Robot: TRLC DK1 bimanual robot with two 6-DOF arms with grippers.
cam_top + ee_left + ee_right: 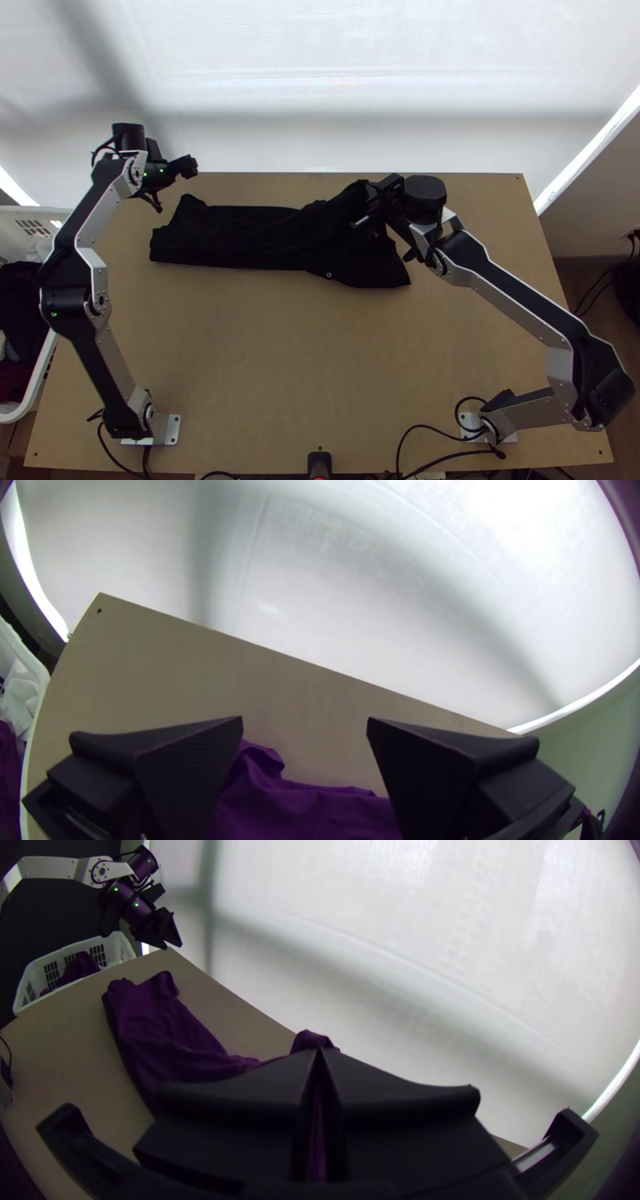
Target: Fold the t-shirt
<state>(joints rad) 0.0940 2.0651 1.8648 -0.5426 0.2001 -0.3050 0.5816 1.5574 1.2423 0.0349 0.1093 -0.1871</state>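
- White basket (50, 215), just outside the table's left edge; dark cloth (18, 296) lies inside. The left wrist view also shows white cloth (21, 692) in it.
- Left arm (80, 300), standing at the near left corner of the table (240, 360) and reaching up along the left edge.
- Left gripper (174, 188), by the far left corner, near the t-shirt's left end but holding nothing. The left wrist view shows its two fingers (190, 773) spread wide apart, with shirt and bare wood visible between them.
- T-shirt (240, 236), dark, lying in a long narrow band near the far edge. Its left end has a small raised corner; the right part is wider, rumpled and lifted where it meets the right gripper (370, 220). A small pale mark (329, 275) shows near its front edge.
- White screen (320, 120), behind the far edge.
- Small black device (319, 462), at the middle of the near edge.
- The right gripper is closed, pinching the shirt: the right wrist view shows a fold (312, 1039) poking up at the fingertips.
- Right arm (520, 300), crossing from the near right corner; its wrist covers some of the shirt from above.
- Black cables (416, 428), along the near edge by that arm's base.
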